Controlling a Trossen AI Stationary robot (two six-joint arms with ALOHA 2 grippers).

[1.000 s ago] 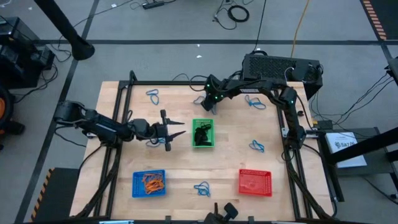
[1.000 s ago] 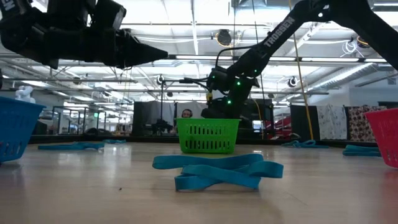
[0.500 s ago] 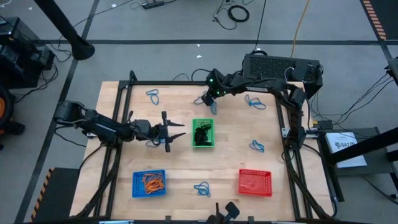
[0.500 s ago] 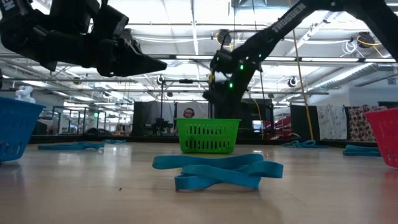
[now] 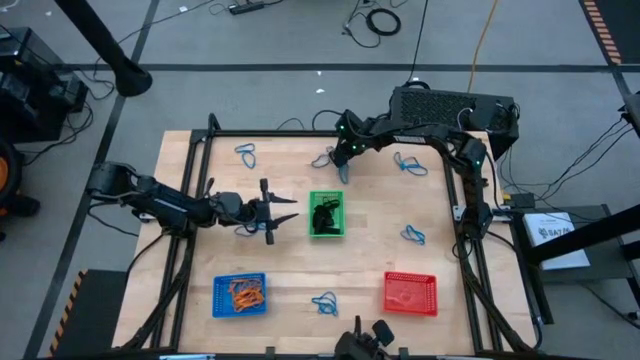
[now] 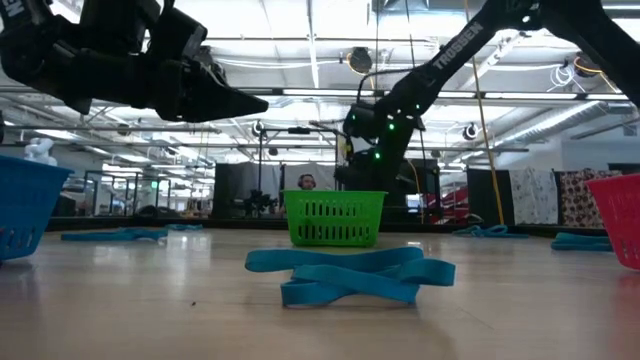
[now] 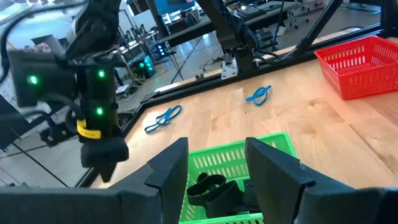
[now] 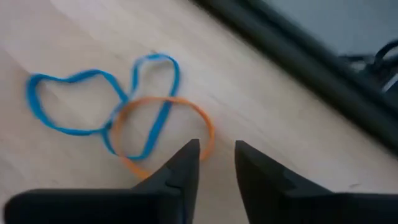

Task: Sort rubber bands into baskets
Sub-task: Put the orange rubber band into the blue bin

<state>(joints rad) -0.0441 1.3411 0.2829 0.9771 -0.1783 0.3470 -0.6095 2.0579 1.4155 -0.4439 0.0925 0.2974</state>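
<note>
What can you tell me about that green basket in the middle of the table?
The green basket is a small rectangular tray of plastic mesh, standing upright near the middle of the wooden table. Black rubber bands lie piled inside it. The left tool hovers just beside it, open, not touching it.

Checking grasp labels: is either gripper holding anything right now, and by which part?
Nothing held. Right gripper hovers open above an orange band lying across a blue band. Left gripper is open and empty beside the green basket.
</note>
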